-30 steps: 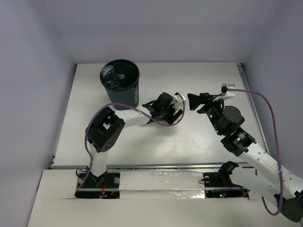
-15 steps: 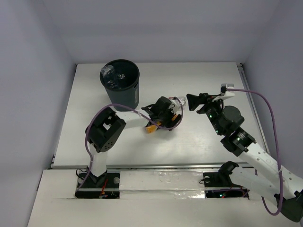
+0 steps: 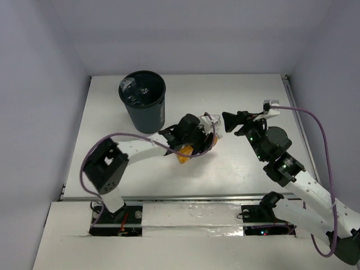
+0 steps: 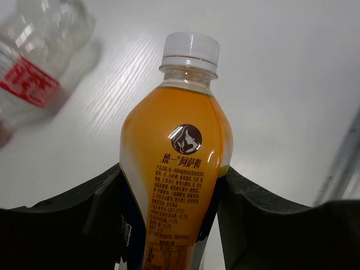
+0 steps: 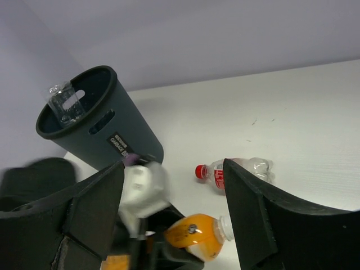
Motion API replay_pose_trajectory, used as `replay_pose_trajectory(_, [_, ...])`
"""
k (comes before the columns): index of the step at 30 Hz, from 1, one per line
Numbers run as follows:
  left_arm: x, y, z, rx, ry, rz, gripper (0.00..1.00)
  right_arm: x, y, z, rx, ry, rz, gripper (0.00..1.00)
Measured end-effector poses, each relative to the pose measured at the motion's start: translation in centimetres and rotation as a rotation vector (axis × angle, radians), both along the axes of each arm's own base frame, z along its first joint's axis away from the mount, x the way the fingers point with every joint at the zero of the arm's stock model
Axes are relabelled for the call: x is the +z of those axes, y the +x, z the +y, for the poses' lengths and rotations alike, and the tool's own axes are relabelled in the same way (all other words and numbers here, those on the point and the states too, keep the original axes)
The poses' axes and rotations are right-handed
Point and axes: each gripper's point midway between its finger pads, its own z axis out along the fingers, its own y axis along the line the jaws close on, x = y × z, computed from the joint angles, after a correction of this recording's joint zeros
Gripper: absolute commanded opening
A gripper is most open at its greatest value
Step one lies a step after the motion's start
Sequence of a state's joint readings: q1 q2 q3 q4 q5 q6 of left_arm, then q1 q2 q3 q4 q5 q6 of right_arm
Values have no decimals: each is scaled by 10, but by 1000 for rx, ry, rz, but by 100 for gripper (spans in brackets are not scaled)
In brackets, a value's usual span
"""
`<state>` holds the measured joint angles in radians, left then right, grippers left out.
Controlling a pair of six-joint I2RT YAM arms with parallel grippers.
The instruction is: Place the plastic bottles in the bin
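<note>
right pincer point(image 5: 173, 169) spread wide, nothing between its fingers | bin point(image 5: 112, 140) upright at far left, a clear bottle point(image 5: 66, 104) leaning inside against its rim | red-capped bottle point(image 5: 236, 170) lying on the bench point(image 5: 292, 112), apart from the bin | orange bottle point(image 5: 197, 233), white cap pointing right, low in the middle beside the left arm point(image 5: 143, 188)

White worktop point(image 3: 253, 95) carried the black bin point(image 3: 144, 104), upright at far left, and a red-capped bottle point(image 5: 233, 171) lying near centre.

Left arm point(image 3: 140, 147) extended forward, jaws clamped on orange bottle point(image 4: 177, 169); right arm point(image 3: 281, 163) raised, jaws spread wide.
</note>
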<state>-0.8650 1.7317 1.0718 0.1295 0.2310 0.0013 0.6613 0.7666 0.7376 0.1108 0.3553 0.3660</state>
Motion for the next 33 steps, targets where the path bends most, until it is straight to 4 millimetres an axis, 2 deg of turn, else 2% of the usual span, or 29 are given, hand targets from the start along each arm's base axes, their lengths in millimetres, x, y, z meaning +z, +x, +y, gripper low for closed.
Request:
replay_pose_trajectory(2, [44,-8,-5,-15,-93,-39,45,1,-1,0,1,2,-3,76])
replay_pose_trajectory(5, [125,-17,-6,-19,-268,-137,46,2,-2,-1,1,5,-6,76])
replay_pose_trajectory(7, [177,-18,2,8,-373,-212,47,3,-2,-1,1,6,-8,76])
replay_pose_trajectory(9, [223,-10,16,77,-451,-291,47,7,-2,-1,6,14,-18,75])
replay_pose_trajectory(13, [300,33,57,270,-595,-434,46,4,-1,2,16,6,-10,75])
replay_pose_trajectory(15, [329,66,92,401,-650,-505,46,0,0,5,22,-1,-1,75])
replay_pose_trajectory(17, [349,102,135,548,-672,-570,46,-4,1,7,27,-8,6,75])
replay_pose_trajectory(20, [368,143,182,703,-683,-651,46,-6,2,9,34,-16,10,75])
replay_pose_trajectory(24, [375,183,218,820,-676,-703,44,-8,5,15,53,-26,10,75])
replay_pose_trajectory(29, [351,225,243,917,-643,-696,44,-16,5,19,76,-43,10,75])
replay_pose_trajectory(33, [326,243,245,952,-606,-679,44,-19,3,20,85,-48,-2,74])
